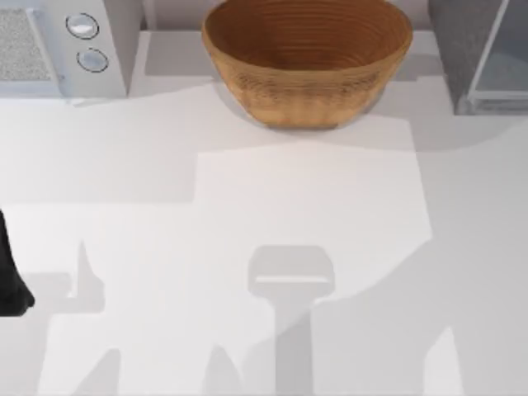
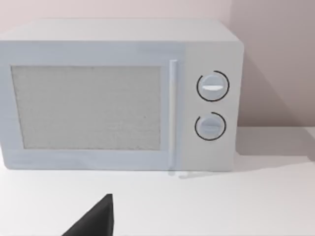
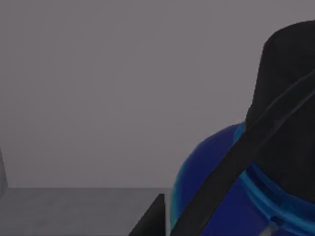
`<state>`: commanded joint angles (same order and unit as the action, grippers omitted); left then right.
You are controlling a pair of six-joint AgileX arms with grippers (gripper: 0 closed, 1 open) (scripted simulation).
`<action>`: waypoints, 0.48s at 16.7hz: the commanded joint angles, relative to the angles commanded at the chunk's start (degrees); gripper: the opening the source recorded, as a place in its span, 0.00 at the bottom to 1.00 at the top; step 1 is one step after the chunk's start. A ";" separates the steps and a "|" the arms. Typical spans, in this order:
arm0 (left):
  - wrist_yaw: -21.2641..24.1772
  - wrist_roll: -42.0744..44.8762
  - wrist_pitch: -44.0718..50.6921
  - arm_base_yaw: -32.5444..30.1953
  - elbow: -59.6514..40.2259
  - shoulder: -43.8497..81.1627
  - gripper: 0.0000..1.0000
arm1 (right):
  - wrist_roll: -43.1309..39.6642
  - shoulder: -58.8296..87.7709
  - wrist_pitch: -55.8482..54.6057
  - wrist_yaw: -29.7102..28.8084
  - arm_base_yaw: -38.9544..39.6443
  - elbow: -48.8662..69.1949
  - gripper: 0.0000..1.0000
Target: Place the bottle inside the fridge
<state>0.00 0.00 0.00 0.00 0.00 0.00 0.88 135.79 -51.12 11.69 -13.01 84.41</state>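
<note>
Right up against the right wrist camera sits the bottle (image 3: 216, 172), blue shoulder and black cap filling the corner against a dark grey wall; whether the right jaws grip it, I cannot tell. Left arm (image 1: 10, 280) sits at the surface's (image 1: 313, 206) left edge, jaws unreadable, facing the microwave (image 2: 118, 93). Fridge (image 1: 483, 54) stands far right, beside the basket (image 1: 307, 58).

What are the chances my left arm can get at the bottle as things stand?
Probably slim. The left arm sits at the table's left edge, facing the microwave, while the bottle is close by the right wrist camera against dark grey walls, likely in the fridge at the far right.
</note>
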 joint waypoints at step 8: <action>0.00 0.00 0.00 0.00 0.00 0.00 1.00 | -0.09 0.31 0.47 -0.12 0.10 0.69 0.23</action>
<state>0.00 0.00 0.00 0.00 0.00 0.00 0.78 136.11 -50.65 11.57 -12.91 85.10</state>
